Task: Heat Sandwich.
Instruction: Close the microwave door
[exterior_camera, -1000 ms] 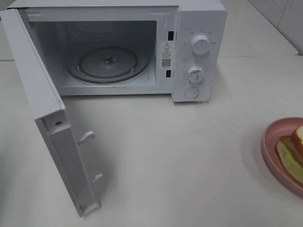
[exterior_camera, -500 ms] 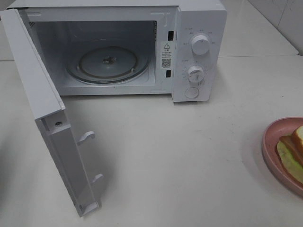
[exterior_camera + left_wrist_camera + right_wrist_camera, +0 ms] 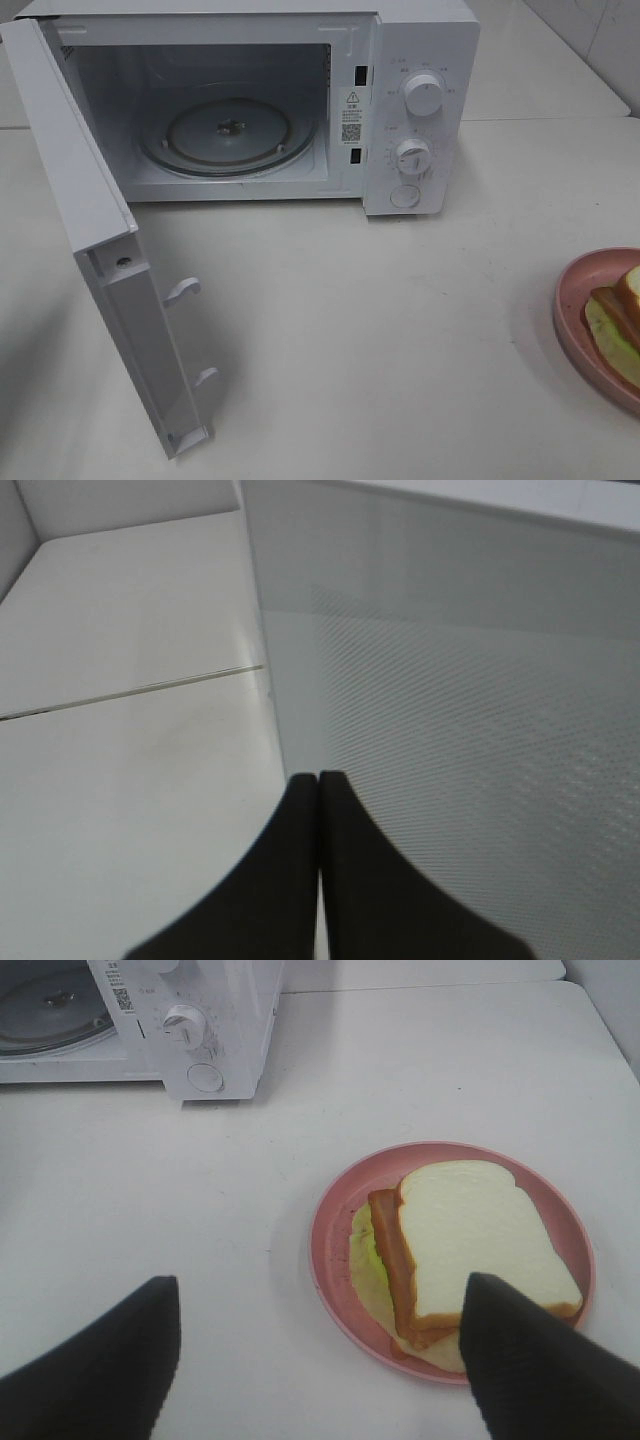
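Observation:
The sandwich (image 3: 470,1240), white bread over brown and pale green layers, lies on a round pink plate (image 3: 335,1250) on the table. In the exterior high view the sandwich (image 3: 620,320) and plate (image 3: 572,300) sit at the right edge, partly cut off. My right gripper (image 3: 320,1290) is open and empty, above the table by the plate, one finger over the plate's near side. My left gripper (image 3: 318,780) is shut and empty, close to the outer face of the open microwave door (image 3: 450,710). Neither gripper shows in the exterior high view.
The white microwave (image 3: 420,100) stands at the back with its door (image 3: 110,250) swung wide open toward the front left. Its glass turntable (image 3: 228,130) holds nothing. Two knobs and a button are on its right panel. The table is white.

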Available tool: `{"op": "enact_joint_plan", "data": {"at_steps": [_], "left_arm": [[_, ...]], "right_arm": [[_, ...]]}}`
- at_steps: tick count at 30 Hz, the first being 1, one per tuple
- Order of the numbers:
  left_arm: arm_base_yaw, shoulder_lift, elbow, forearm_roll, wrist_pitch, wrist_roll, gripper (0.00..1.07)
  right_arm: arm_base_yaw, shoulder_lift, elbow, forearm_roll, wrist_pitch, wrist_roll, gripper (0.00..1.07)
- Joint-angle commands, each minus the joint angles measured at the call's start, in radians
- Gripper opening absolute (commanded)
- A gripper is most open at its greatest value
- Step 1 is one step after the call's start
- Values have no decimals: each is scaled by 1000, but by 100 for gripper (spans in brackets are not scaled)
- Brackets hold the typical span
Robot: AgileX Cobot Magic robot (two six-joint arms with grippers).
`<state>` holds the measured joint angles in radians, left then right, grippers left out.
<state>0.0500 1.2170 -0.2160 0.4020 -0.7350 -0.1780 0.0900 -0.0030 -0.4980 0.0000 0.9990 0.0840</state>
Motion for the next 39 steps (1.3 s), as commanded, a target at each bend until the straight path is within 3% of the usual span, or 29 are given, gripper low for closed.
{"op": "enact_joint_plan", "data": {"at_steps": [1, 6, 11, 19, 23, 26, 28, 29, 33, 39], "left_arm": [[3, 51, -10, 44, -117, -19, 0], [-35, 108, -31, 46, -146, -17, 0], [-125, 175, -69, 42, -146, -12, 0], [-245, 253, -108, -28, -153, 13, 0], [-356, 290, -122, -188, -161, 96, 0], [-396, 306, -132, -252, -169, 123, 0], [-464, 329, -156, -372, -176, 168, 0], [-464, 329, -156, -372, -176, 168, 0], [-573, 368, -213, -540, -176, 250, 0], [-653, 421, -277, -665, -175, 305, 0]], "right_arm": [[-8, -28, 1, 0, -6, -5, 75], [-8, -28, 1, 0, -6, -5, 75], [-8, -28, 1, 0, -6, -5, 75], [-8, -28, 1, 0, -6, -5, 75], [-8, -28, 1, 0, -6, -5, 75], [-8, -28, 1, 0, -6, -5, 75], [-8, -28, 1, 0, -6, -4, 75], [-8, -28, 1, 0, -6, -4, 75], [-8, -28, 1, 0, -6, -4, 75], [-8, -28, 1, 0, -6, -4, 75]]}}
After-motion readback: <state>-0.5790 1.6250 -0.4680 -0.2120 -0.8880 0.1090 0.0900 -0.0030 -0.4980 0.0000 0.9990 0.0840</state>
